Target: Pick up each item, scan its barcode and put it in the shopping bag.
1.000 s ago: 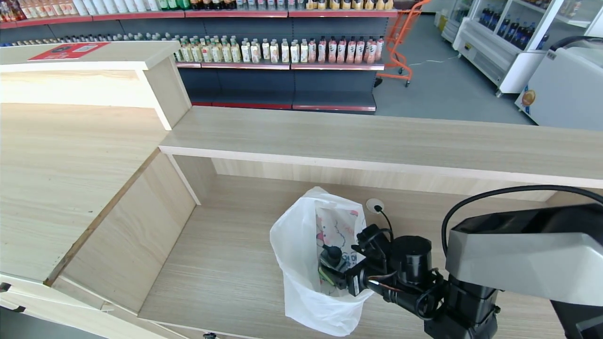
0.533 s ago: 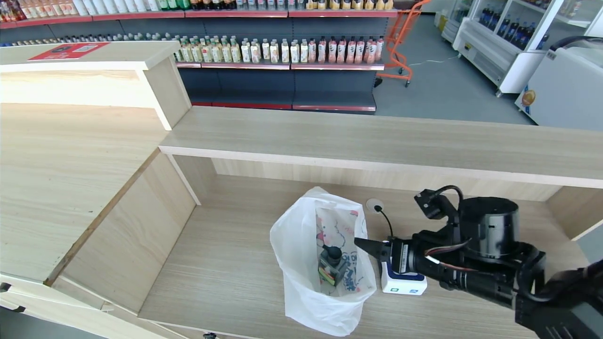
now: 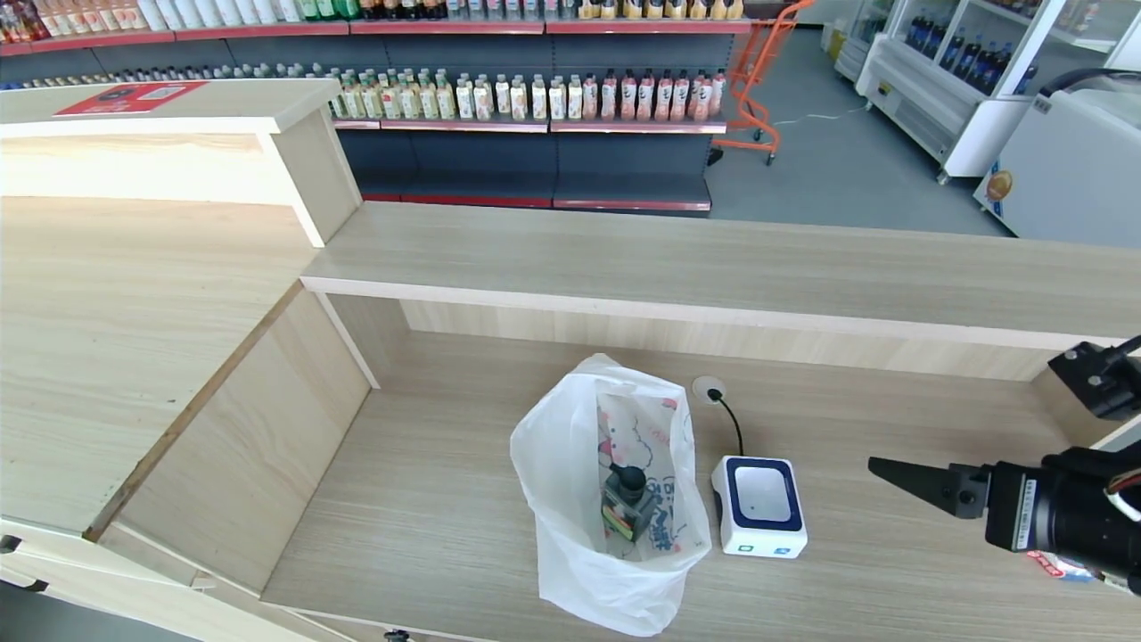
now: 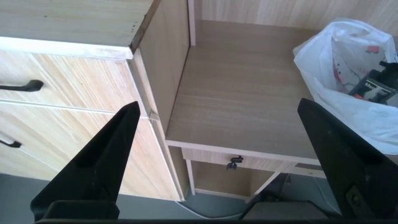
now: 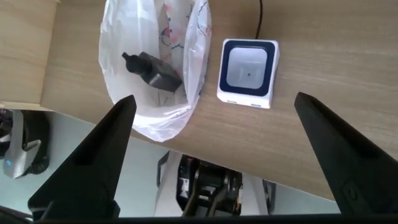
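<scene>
The shopping bag [image 3: 570, 499] stands open on the lower counter [image 3: 428, 517]. Inside the bag, a dark bottle [image 3: 627, 501] leans against the bag's printed side [image 3: 644, 437]. The scanner [image 3: 759, 506] sits just beside the bag on the robot's right, and its cable [image 3: 733, 419] runs to a port [image 3: 710, 389] behind the bag. One second earlier the right gripper [image 5: 214, 98] was at the bag mouth. Half a second earlier it had drawn back over the scanner. It now hangs well apart from the bag, beyond the scanner, which is fully uncovered. Its fingers are spread wide and hold nothing. The bag and its contents have not shifted. The left gripper [image 4: 219, 104] is also spread and empty, off the counter on the bag's left side.
</scene>
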Motion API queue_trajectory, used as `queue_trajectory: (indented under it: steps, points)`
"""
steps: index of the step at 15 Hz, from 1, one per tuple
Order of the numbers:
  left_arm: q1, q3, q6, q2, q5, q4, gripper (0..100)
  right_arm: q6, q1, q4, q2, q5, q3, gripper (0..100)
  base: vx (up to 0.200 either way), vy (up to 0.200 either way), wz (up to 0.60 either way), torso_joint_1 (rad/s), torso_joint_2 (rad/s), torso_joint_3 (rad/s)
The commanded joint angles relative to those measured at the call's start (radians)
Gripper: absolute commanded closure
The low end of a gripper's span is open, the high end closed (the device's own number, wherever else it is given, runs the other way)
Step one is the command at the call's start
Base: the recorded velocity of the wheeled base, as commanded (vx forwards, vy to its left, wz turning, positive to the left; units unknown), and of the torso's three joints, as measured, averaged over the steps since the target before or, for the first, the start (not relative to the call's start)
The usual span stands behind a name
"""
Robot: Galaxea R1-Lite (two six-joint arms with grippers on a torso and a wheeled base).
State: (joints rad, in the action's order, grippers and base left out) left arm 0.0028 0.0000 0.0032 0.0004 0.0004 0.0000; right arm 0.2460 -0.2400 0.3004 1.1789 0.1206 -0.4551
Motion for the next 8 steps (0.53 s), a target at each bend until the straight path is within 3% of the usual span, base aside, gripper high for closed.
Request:
queue_trajectory:
  steps: [1, 2, 8]
  points:
    - [0.000, 0.000, 0.000, 0.000, 0.001, 0.000, 0, 0.001, 0.013, -0.034, -0.097, 0.001, 0.009, 0, 0.000, 0.000, 0.00, 0.000, 0.00, 0.000]
    - [0.000, 0.000, -0.002, 0.000, 0.000, 0.000, 0, 0.003, 0.022, -0.035, -0.099, 0.001, 0.009, 0, 0.000, 0.000, 0.00, 0.000, 0.00, 0.000]
    - [0.000, 0.000, 0.001, 0.000, 0.001, 0.000, 0, 0.029, 0.102, -0.037, -0.076, 0.002, 0.004, 0, -0.200, 0.000, 0.00, 0.006, 0.00, 0.004]
